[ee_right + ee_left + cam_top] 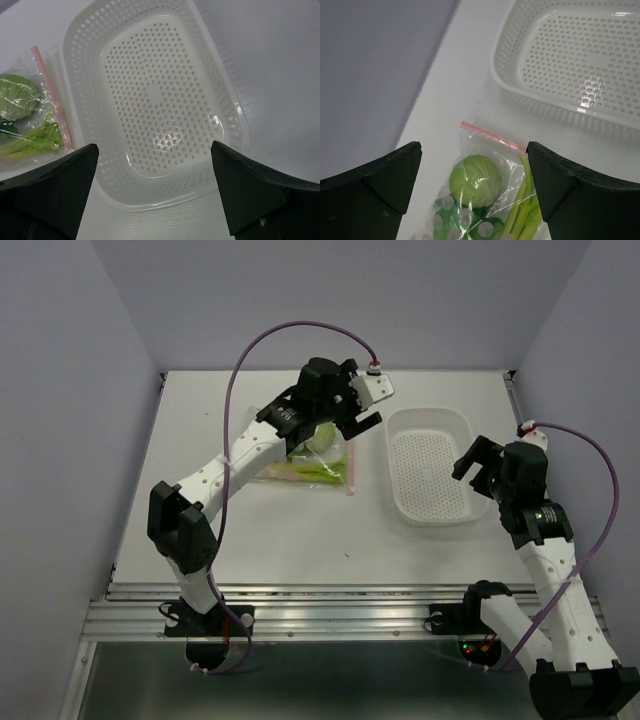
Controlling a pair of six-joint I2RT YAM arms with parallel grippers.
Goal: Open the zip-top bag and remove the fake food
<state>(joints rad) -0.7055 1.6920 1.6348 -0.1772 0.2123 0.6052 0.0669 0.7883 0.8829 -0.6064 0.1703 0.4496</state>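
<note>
The zip-top bag (312, 469) lies flat on the white table, left of centre, its pink zip strip (492, 137) along the edge nearest the basket. The fake food is inside it: a round light-green cabbage head (476, 180), pale green stalks (524, 212) and a dark green leafy piece (451, 220). My left gripper (357, 422) hangs open over the bag's far end, its fingers high up, behind and to the right of the cabbage, without touching, seen close in the left wrist view (474, 147). My right gripper (476, 471) is open and empty, hovering at the basket's right side (154, 150). The bag (25, 112) shows at that view's left edge.
A white perforated oval basket (392, 455), empty, stands right of the bag, between the two grippers (510, 82) (235, 115). Grey walls close off the table at the back and sides. A metal rail runs along the near edge.
</note>
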